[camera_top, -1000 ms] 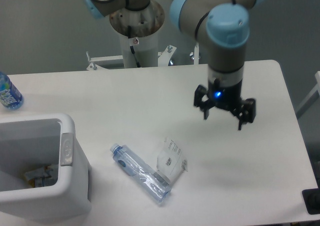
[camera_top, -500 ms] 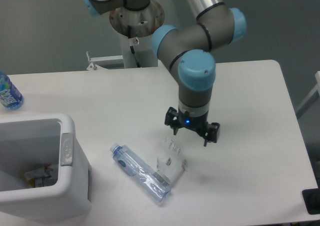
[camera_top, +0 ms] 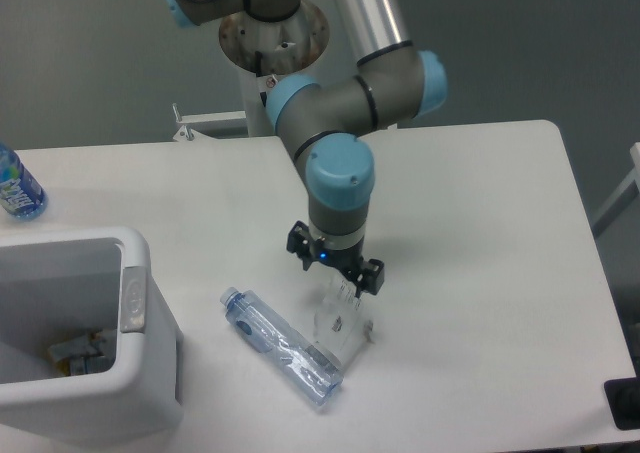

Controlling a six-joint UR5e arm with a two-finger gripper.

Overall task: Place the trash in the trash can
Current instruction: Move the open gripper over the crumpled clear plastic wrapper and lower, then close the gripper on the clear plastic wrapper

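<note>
Since the open hand [camera_top: 336,272] hangs over the wrapper [camera_top: 342,320] toward the bench's front edge, lower squarely before closing.

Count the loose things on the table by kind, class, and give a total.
Bottles: 2, a clear bottle and a blue-labelled bottle
Wrappers: 1, the wrapper under the gripper
Bins: 1, the white bin
Total: 4

Claw [camera_top: 334,270] covers wrapper [camera_top: 342,320] top; trash can [camera_top: 135,368] cut off left.
</note>
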